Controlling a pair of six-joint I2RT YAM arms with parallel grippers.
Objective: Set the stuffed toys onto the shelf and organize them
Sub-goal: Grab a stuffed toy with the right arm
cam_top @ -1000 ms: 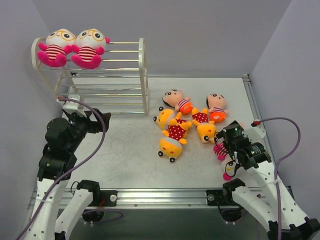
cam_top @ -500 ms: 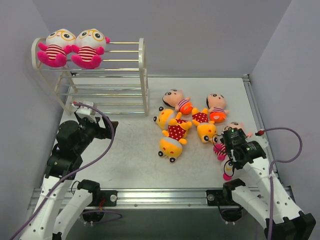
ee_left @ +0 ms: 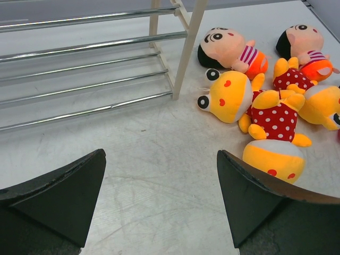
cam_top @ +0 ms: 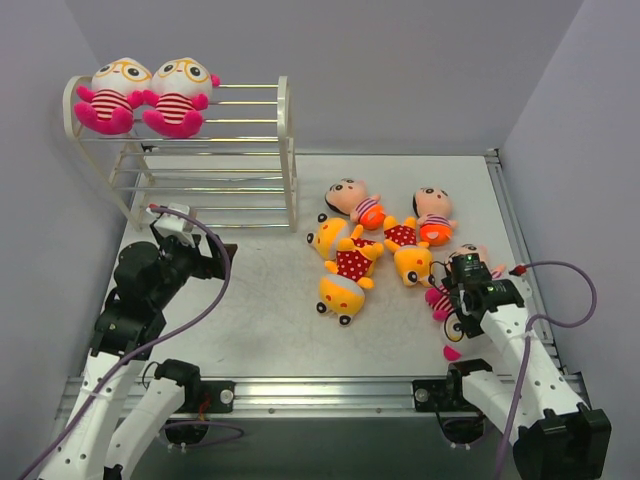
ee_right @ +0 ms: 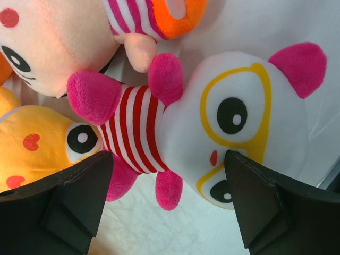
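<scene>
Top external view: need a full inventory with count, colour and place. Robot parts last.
shelf: 1, cream-white wire rack, far left of table
pink glasses toys: 2, white faces, pink limbs, red-striped bellies, side by side at left end of top tier
third pink glasses toy: 1, same colours, lying on table at near right
yellow toys: 3, yellow-orange, red dotted dresses, clustered mid-table
black-haired toys: 3, peach faces, orange pants; two behind the yellow cluster, one beside the right pincer, partly hidden
table: 1, pale grey
left pincer: 1, black, open, over bare table in front of shelf
right pincer: 1, black, open, jaws either side of third pink glasses toy
</scene>
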